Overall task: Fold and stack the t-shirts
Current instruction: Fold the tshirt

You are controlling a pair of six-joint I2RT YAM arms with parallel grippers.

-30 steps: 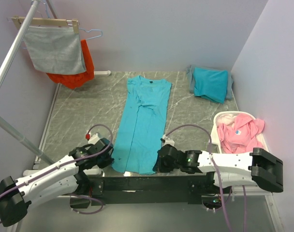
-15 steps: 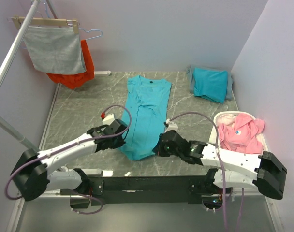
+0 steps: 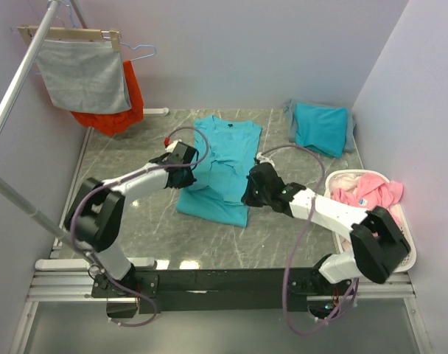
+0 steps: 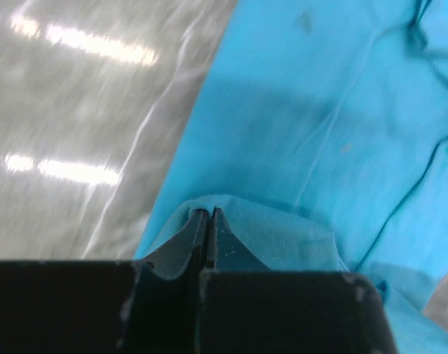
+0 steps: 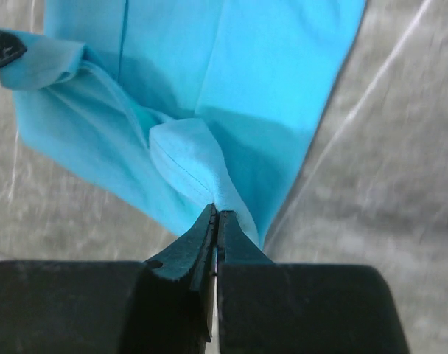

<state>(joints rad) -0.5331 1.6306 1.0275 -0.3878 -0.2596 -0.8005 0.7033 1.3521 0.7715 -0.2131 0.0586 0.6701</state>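
A turquoise t-shirt (image 3: pixel 222 158) lies on the marble table, its bottom part doubled up only as far as the middle. My left gripper (image 3: pixel 189 171) is shut on the shirt's left hem corner; the cloth (image 4: pixel 283 236) bunches over its tips. My right gripper (image 3: pixel 250 193) is shut on the right hem corner, a pinched fold of cloth (image 5: pixel 187 158) at its tips. Both hold the hem above the shirt's middle. A second turquoise t-shirt (image 3: pixel 322 127) lies folded at the back right.
A grey cloth (image 3: pixel 84 74) and an orange-red garment (image 3: pixel 113 110) hang on a rack at the back left. A white basket (image 3: pixel 334 184) with pink clothes (image 3: pixel 365 203) stands at the right. A grey cloth (image 3: pixel 291 122) lies under the folded shirt.
Both grippers have carried the shirt's bottom hem from the near edge away towards the collar, folding up the long shirt's bottom part. Both arms are stretched further out.
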